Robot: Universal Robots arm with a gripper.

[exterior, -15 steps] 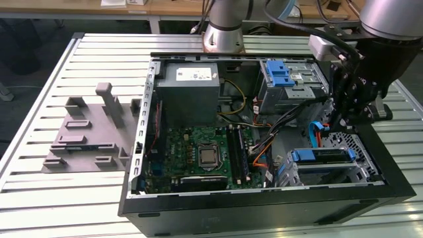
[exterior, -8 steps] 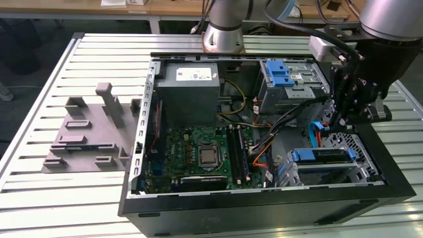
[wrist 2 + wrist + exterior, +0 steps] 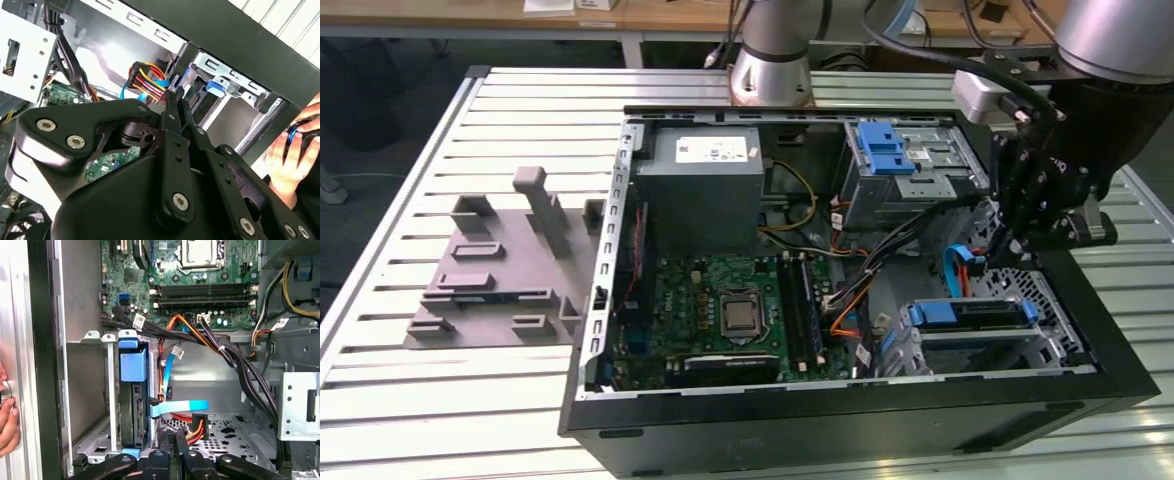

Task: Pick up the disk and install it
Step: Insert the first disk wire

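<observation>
The disk sits in its blue carrier inside the drive cage at the near corner of the open computer case, on the exterior view's right. In the first wrist view the disk stands on edge in the cage's slot, its blue tab uppermost. My gripper hangs just above and behind that cage, over the cable bundle. In both wrist views its fingers are nearly closed, most likely on a cable or its plug, a short way off the disk: gripper, gripper.
The case holds a grey power-supply box, a motherboard, an upper drive bay with another blue carrier, and loose cables beside the cage. A person's hand rests outside the case wall. A grey fixture lies on the table.
</observation>
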